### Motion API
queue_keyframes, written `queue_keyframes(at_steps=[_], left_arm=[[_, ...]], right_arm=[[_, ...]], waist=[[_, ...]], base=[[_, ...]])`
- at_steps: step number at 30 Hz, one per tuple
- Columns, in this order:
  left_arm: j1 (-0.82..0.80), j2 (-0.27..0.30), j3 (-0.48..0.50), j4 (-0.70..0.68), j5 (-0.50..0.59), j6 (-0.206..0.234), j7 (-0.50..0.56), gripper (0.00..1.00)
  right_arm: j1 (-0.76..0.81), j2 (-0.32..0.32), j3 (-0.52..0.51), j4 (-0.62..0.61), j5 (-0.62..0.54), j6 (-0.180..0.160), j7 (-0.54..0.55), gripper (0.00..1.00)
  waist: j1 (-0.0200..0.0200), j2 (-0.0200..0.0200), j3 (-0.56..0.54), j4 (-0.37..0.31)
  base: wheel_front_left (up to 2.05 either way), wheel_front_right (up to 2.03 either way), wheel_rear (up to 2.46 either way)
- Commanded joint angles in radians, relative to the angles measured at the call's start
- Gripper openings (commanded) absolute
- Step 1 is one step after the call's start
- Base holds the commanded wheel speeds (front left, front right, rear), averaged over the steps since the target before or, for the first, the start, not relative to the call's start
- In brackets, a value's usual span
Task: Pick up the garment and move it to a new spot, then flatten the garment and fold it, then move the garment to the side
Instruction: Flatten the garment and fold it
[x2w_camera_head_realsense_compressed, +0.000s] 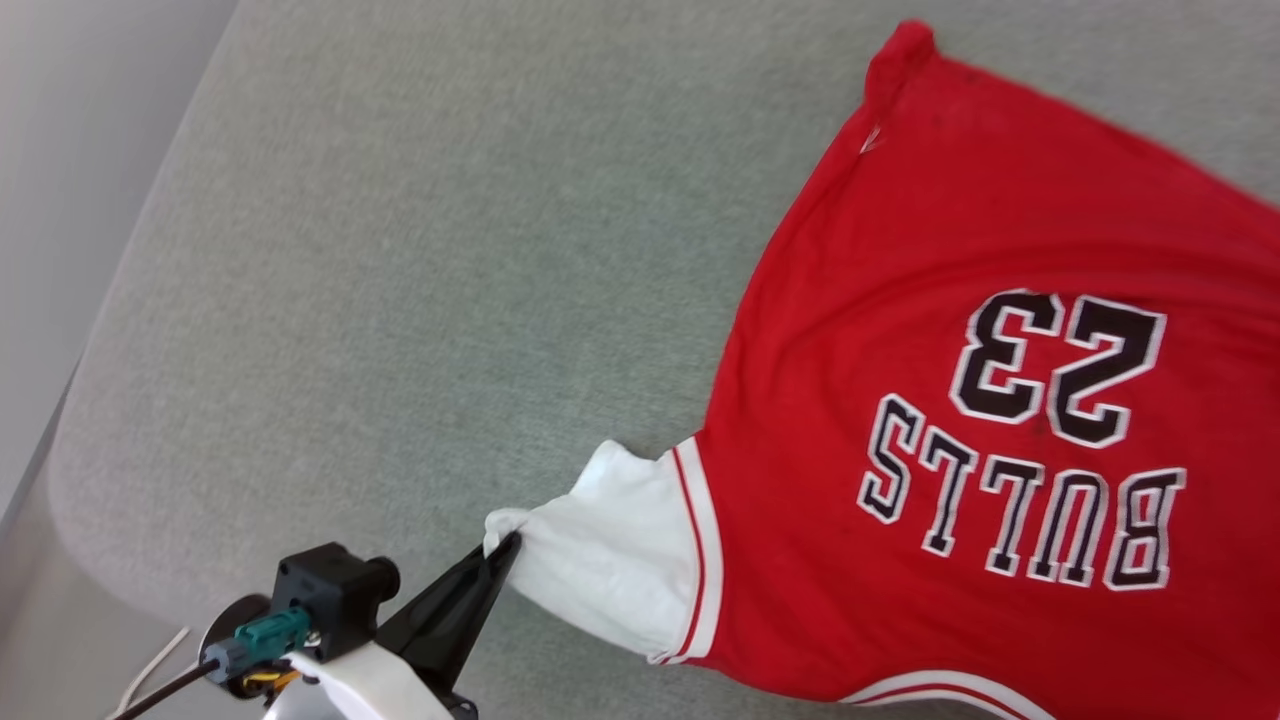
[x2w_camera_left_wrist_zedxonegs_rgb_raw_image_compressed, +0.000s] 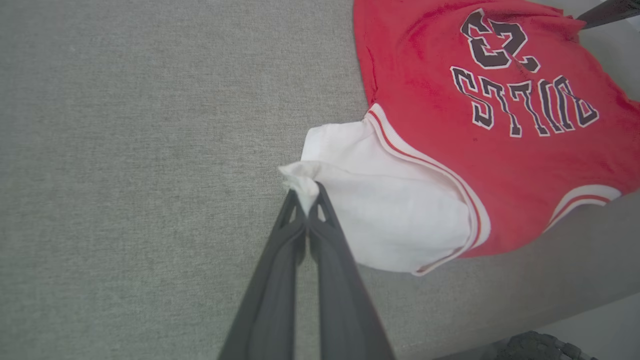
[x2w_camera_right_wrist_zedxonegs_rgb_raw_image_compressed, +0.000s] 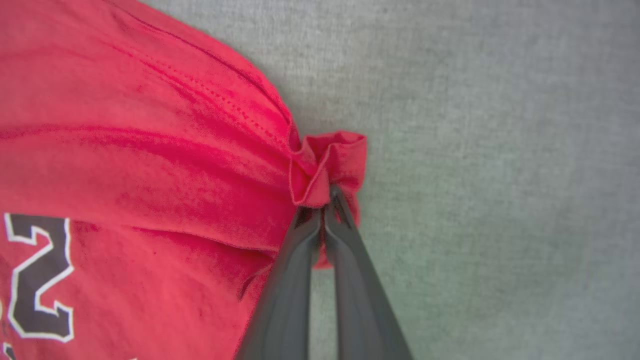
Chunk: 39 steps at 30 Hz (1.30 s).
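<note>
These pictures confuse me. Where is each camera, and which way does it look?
Head view: on the head, looking down at the garment on grey surface; left gripper lower left.
Left wrist view: on that wrist, looking along that gripper pinching the white sleeve.
Right wrist view: on that wrist, looking along the right gripper pinching a red corner.
Head and left wrist views share the pinched sleeve.

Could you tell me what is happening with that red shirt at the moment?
The robot has both grippers on the garment, which lies print side up on the grey padded surface. The left gripper is shut on the tip of the white sleeve, and the right gripper is shut on a bunched red corner. The cloth looks pulled out between them, probably to flatten it.
</note>
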Motion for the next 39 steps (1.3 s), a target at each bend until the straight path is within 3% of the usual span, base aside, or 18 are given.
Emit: queue_keyframes(at_steps=[1,17,26,35,36,37,39], left_arm=[[0.022,0.008,0.007,0.007,-0.007,0.014,0.003,0.0],[0.099,0.021,0.022,0.059,-0.008,0.082,0.004,0.0],[0.113,0.012,0.02,0.074,-0.031,0.08,-0.006,0.0],[0.093,-0.017,-0.004,0.092,-0.024,0.075,-0.014,0.0],[0.09,-0.018,-0.006,0.093,-0.024,0.073,-0.014,0.0],[0.088,-0.019,-0.007,0.094,-0.022,0.071,-0.014,0.0],[0.085,-0.016,-0.011,0.097,-0.018,0.071,-0.013,0.0]], right_arm=[[0.074,0.018,0.009,-0.002,0.024,-0.001,-0.009,0.0],[0.463,0.019,0.078,-0.155,0.163,-0.001,-0.089,0.0],[0.675,0.066,0.056,-0.259,0.205,-0.001,-0.145,0.0],[0.782,0.096,0.076,-0.286,0.191,-0.001,-0.16,0.0],[0.786,0.093,0.091,-0.286,0.19,-0.001,-0.166,0.42],[0.786,0.093,0.098,-0.285,0.193,-0.001,-0.173,1.0],[0.769,0.092,0.106,-0.291,0.208,-0.001,-0.191,1.0]], waist=[[0.0,0.0,-0.092,-0.084],[0.0,0.0,-0.286,-0.259],[0.0,0.0,-0.342,-0.291],[0.0,0.0,-0.348,-0.295],[0.0,0.0,-0.348,-0.294],[0.0,0.0,-0.348,-0.292],[0.0,0.0,-0.347,-0.289]], base=[[0.0,0.0,0.0],[0.0,0.0,0.0],[0.0,0.0,0.0],[0.0,0.0,0.0],[0.0,0.0,0.0],[0.0,0.0,0.0],[0.0,0.0,0.0]])
